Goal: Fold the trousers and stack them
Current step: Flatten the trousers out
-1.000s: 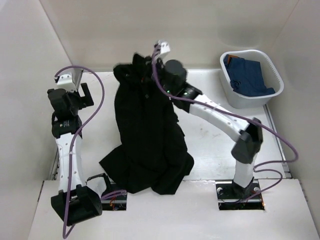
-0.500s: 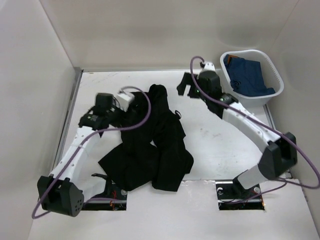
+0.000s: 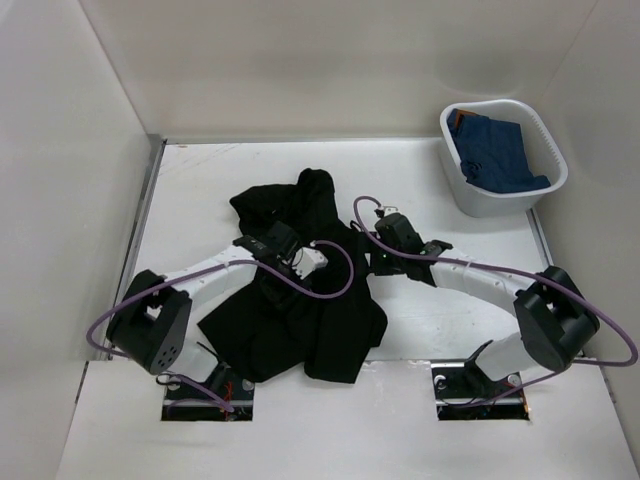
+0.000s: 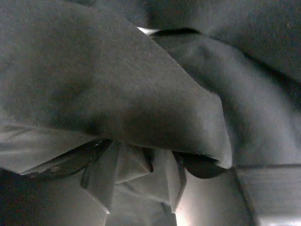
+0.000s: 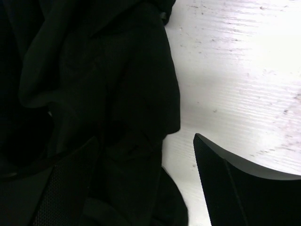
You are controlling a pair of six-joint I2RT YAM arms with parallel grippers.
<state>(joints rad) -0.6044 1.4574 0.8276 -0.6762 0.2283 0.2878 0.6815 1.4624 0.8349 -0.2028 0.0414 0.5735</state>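
The black trousers [image 3: 320, 320] lie crumpled in a heap in the middle of the white table [image 3: 450, 200]. My left gripper [image 3: 285, 265] is down on the heap's middle. In the left wrist view the left gripper [image 4: 138, 181] is closing on a bunched fold of the trousers [image 4: 141, 84], and cloth fills that frame. My right gripper [image 3: 372, 262] sits low at the heap's right edge. In the right wrist view it [image 5: 145, 139] stands open, one finger over the trousers [image 5: 103, 70] and the other finger [image 5: 235, 188] over bare table [image 5: 235, 70].
A white basket [image 3: 548, 150] at the back right holds a blue garment [image 3: 495, 150]. White walls close in the table at the left, back and right. The right arm's elbow [image 3: 550, 320] rests low near the front right.
The trousers dropped from the right gripper into a heap. The left arm swung in onto the heap and its jaws began closing on cloth. The right arm came down to the heap's right edge, open.
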